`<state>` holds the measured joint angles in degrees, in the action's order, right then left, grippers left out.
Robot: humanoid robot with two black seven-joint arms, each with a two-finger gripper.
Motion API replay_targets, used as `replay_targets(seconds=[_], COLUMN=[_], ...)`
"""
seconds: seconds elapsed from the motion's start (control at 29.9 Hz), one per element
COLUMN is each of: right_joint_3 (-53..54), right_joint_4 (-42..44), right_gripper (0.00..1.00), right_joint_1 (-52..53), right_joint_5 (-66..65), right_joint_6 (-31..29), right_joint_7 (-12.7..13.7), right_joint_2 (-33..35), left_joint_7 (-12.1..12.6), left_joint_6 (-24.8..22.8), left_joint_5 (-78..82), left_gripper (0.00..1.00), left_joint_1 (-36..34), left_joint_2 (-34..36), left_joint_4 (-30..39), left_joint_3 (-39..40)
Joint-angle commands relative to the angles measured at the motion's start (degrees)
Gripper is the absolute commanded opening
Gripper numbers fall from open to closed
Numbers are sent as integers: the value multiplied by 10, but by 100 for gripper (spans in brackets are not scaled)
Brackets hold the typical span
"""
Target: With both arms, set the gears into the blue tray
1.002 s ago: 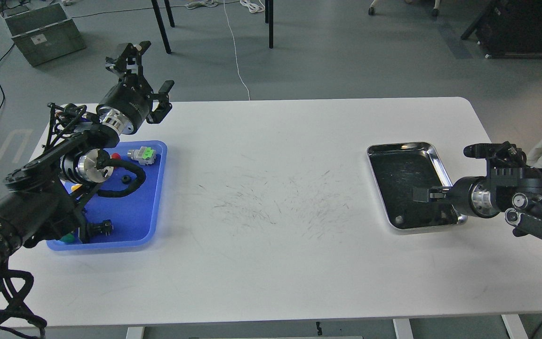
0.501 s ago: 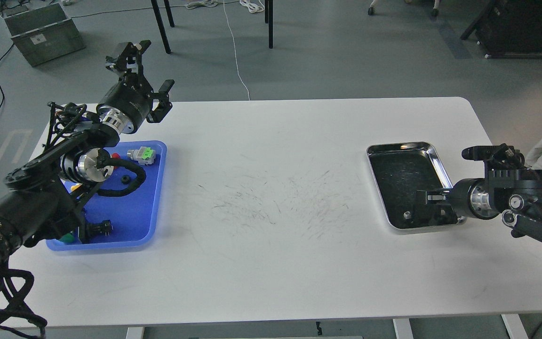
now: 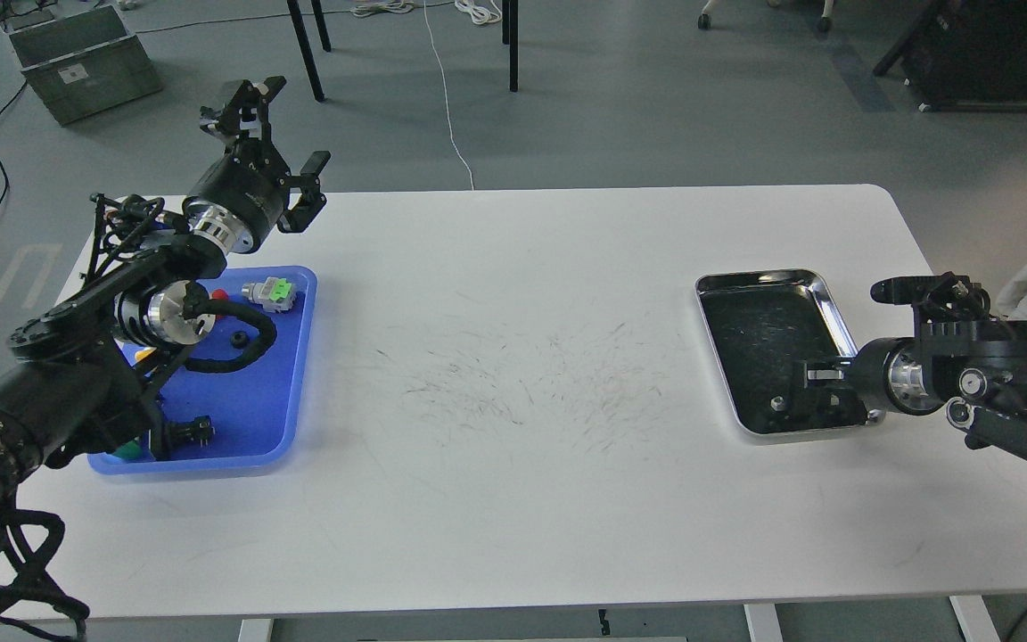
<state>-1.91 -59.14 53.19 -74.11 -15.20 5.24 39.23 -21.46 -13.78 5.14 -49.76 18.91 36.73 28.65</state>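
So the right gripper [image 3: 821, 392] is hanging low over the near end of the steel tray [image 3: 825, 294], at about 3 o'clock on the table [image 3: 513, 374]. It's too dark to tell how far its fingers are spread or whether they're holding anything. One small round piece [image 3: 777, 403], probably a gear, is lying just at 9 o'clock of it. I'm already down at the steel tray with the right gripper and closing its fingers. The left gripper [image 3: 280, 125] is sitting raised with its fingers spread wide and empty, at 12 o'clock of the blue tray [image 3: 282, 437], where a gear [image 3: 238, 338] is already lying.
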Motion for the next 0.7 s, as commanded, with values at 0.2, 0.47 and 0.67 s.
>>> replay_targets(seconds=[0.2,0.47,0.67], right_joint_3=[-9,-9,-9], right_joint_4=[0,-4,-8], right_gripper=[13,13,12], right_joint_1=[6,27,60], right_joint_5=[0,2,8], right_joint_6=[-3,-2,-2], right_joint_7=[-5,-7,-7], right_joint_2=[-1,0,1], left_joint_7=[0,0,0], left_joint_6=[0,1,1], left_joint_5=[0,0,0], left_gripper=[98,98,98], left_joint_1=[-1,-1,-1], left_joint_2=[3,3,4], left_joint_4=[0,0,0], left_joint_3=[0,-1,0])
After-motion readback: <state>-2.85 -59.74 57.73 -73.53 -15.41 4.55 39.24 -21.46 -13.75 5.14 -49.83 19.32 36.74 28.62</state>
